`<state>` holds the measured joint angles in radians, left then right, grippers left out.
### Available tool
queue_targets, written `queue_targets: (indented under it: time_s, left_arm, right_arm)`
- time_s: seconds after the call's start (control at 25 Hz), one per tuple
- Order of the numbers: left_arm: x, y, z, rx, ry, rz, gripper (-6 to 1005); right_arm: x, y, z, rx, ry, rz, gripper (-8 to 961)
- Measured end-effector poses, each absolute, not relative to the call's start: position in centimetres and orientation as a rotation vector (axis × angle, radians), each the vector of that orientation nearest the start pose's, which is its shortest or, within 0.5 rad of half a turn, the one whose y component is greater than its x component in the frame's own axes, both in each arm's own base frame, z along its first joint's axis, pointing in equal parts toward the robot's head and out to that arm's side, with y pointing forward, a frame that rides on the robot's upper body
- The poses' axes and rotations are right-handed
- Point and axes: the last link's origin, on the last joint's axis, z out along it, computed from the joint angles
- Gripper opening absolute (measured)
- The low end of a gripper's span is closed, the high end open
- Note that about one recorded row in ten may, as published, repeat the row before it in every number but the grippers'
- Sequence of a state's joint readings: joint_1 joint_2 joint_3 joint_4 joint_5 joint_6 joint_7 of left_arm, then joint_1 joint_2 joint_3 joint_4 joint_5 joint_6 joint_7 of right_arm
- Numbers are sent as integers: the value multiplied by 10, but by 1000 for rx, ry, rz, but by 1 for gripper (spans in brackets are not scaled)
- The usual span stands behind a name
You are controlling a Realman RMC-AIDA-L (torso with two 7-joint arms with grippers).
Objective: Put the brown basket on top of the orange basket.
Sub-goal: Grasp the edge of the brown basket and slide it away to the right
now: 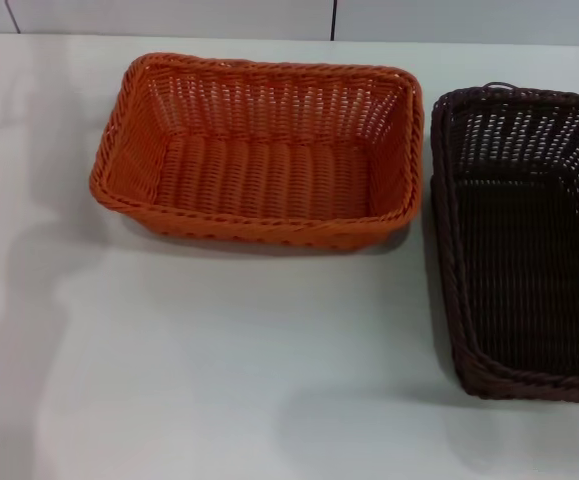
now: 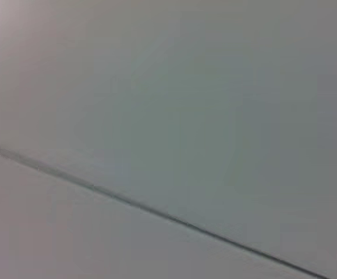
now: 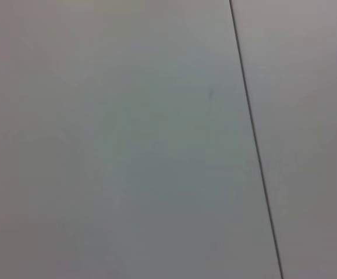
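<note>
The orange basket (image 1: 259, 150) stands empty on the white table, at the back centre-left of the head view. The brown basket (image 1: 524, 240) stands empty beside it on the right, a small gap apart, and runs off the right edge of the view. Neither gripper nor arm shows in the head view. Both wrist views show only a plain pale surface with a thin dark seam, and no fingers.
The white table (image 1: 219, 360) stretches across the front and left of the head view. A pale wall with dark vertical seams (image 1: 333, 18) runs along the back edge. Soft shadows lie on the table at the left.
</note>
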<state>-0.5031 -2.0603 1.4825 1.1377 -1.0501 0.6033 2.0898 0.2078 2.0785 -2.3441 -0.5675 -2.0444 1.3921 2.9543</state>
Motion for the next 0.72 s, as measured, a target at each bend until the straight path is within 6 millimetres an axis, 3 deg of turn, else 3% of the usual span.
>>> queue_targets:
  time_s: [0.08, 0.16, 0.4, 0.44, 0.48, 0.52, 0.6, 0.72]
  left_arm:
    - [-167, 429, 147, -878, 474, 333, 773]
    - [-168, 424, 145, -860, 474, 260, 774]
    - [-205, 383, 147, -929, 235, -394, 775]
    - [-205, 383, 147, -929, 235, -394, 776]
    - [-229, 373, 147, -1010, 106, -621, 776]
    - [-239, 369, 147, -1038, 53, -698, 776]
    - [-249, 365, 146, -1064, 2, -771, 777]
    - [-290, 348, 137, -1106, -158, -910, 778]
  right_arm:
    - [296, 286, 4, -1239, 436, 824, 616]
    - [296, 286, 3, -1243, 438, 823, 617]
    - [297, 284, 1, -1251, 442, 819, 617]
    - [296, 284, 1, -1253, 438, 824, 617]
    - [294, 283, 0, -1255, 432, 832, 617]
    - [292, 282, 0, -1258, 426, 839, 617]
    - [286, 279, -1, -1267, 388, 868, 617]
    - [270, 273, 0, -1279, 300, 940, 617]
